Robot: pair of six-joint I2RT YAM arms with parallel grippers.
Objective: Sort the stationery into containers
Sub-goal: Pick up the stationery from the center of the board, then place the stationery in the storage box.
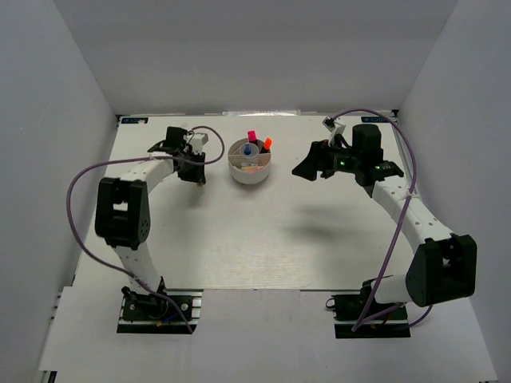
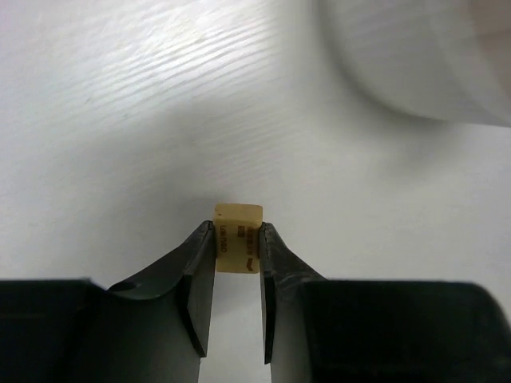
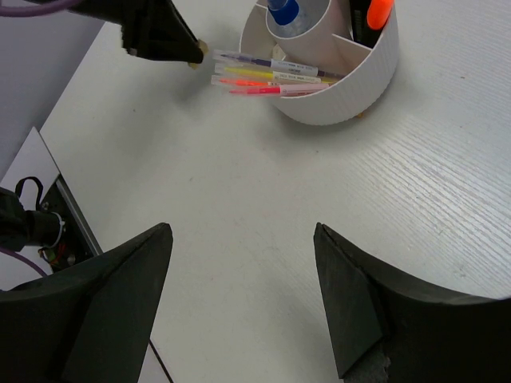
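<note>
One round white plastic tub (image 1: pixel 250 174) stands at the far middle of the white table (image 1: pixel 263 239), and we see dividers splitting its inside into compartments. A tiny blue-capped bottle (image 3: pixel 283 11) stands upright in the inner round compartment. In the outer compartment on the far side stand two black highlighters, one with a pink cap (image 1: pixel 251 136) and one with an orange cap (image 1: pixel 267 143), both rising above the rim. Several thin pens (image 3: pixel 259 76), greyish, yellow and pink, lean out over the rim of the tub towards the left arm.

Just left of the tub, the left gripper (image 2: pixel 236 231) points down at the table with its jaws clamped on a small beige eraser (image 2: pixel 238 214) with dark print on its side. We cannot tell whether the eraser touches the table. The tub's wall shows blurred beyond it, near but apart.

Right of the tub, the right gripper (image 3: pixel 241 231) hangs above bare table with its jaws wide apart and nothing between them. Nothing lies between either gripper and the tub.
</note>
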